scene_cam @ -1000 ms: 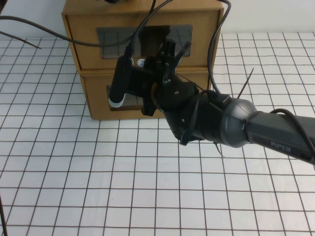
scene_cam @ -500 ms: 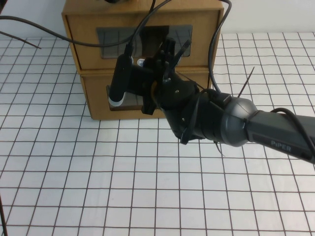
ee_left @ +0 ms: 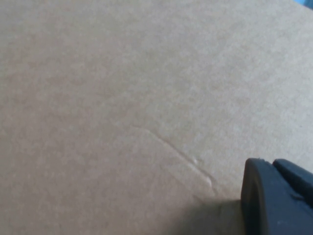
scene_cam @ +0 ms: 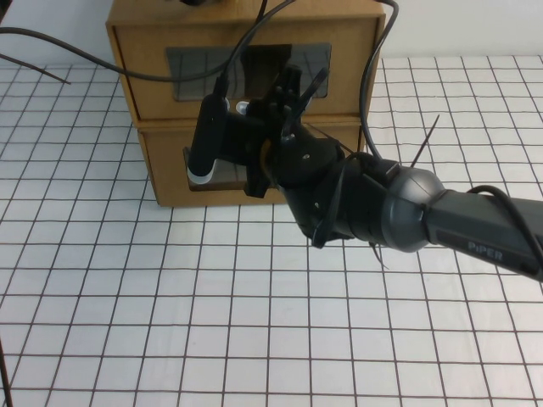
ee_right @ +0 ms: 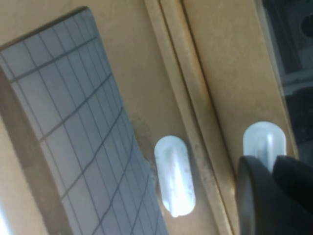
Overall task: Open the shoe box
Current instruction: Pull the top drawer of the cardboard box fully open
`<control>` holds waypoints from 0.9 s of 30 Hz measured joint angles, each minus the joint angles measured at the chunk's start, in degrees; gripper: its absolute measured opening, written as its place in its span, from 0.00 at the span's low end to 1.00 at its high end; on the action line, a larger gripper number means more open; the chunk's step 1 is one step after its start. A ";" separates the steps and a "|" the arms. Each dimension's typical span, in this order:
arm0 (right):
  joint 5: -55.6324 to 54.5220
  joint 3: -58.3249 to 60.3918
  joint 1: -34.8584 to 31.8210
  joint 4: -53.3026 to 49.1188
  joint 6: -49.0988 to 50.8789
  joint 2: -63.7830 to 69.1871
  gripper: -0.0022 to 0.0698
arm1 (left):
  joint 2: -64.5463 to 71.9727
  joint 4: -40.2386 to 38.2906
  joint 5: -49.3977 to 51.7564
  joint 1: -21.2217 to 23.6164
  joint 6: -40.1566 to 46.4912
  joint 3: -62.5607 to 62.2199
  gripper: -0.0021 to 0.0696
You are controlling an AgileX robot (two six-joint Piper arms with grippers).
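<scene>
cardboard, brown and plain, makes up two boxes stacked on the white gridded table (scene_cam: 170, 297): the upper shoe box (scene_cam: 348, 51) rests squarely on the lower shoe box (scene_cam: 161, 165), and both fronts look flush and closed. the right arm (scene_cam: 450, 220) extends across the table, and the right gripper (scene_cam: 291, 85) is right up against the front of the upper shoe box. that box's grey window (scene_cam: 191, 61) lies directly ahead of the jaws and partly behind them. the lower shoe box is just below the jaws. whether these jaws are spread or pressed together i cannot tell. the black wrist camera (scene_cam: 206, 140) beside the jaws covers much of the lower box's front. in the right wrist view two white oval tabs show on the cardboard, one on each side of the seam (ee_right: 188, 122) between two panels. the first tab (ee_right: 264, 139) is right at the jaws, its end overlapped by the gripper's dark tip. the second tab (ee_right: 174, 176) lies off to one side of the jaws, next to a gridded window (ee_right: 68, 122). the left gripper (ee_left: 276, 198) hangs very close over a bare cardboard surface, with a faint crease (ee_left: 181, 156) just beside the jaws. which box face that is i cannot tell, nor how those jaws stand.
</scene>
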 joint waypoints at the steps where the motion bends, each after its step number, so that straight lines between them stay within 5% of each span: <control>1: -0.09 0.00 0.00 0.00 -0.46 0.00 0.08 | 0.00 0.00 0.00 0.00 0.00 0.00 0.03; 18: 0.89 -2.82 0.01 0.11 -2.83 2.05 0.13 | -0.08 0.45 0.90 0.00 0.00 -0.22 0.03; 27: 1.33 -2.92 0.10 0.11 -3.08 2.05 0.05 | -0.08 0.45 1.03 0.00 0.00 -0.24 0.03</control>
